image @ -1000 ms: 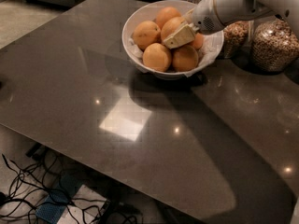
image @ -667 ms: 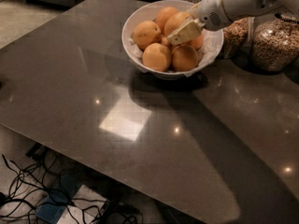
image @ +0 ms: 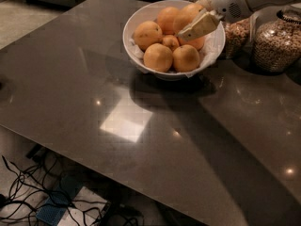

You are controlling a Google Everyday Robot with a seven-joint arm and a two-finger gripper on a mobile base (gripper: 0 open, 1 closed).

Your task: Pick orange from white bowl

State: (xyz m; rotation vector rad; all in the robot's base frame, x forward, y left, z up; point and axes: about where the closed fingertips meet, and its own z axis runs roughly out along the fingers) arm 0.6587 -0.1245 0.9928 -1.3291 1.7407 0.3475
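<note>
The white bowl (image: 136, 22) stands on the dark table, lined with crinkled white paper and holding several oranges. My gripper (image: 192, 19) reaches in from the upper right. Its fingers (image: 200, 25) straddle one large orange (image: 185, 12) at the back right of the pile and are shut on it. That orange sits a little higher than its neighbours. Other large oranges lie at the left (image: 147, 33) and the front (image: 158, 57). A clearly smaller orange fruit (image: 170, 41) sits in the middle.
Two glass jars of grain (image: 277, 44) stand right of the bowl, under my arm. The dark glossy table (image: 117, 121) reaches toward the front and left. Cables and a box lie on the floor (image: 56, 201) below its front edge.
My gripper has moved slightly up and to the right within the bowl, and the orange between its fingers has moved with it. The other oranges have stayed put.
</note>
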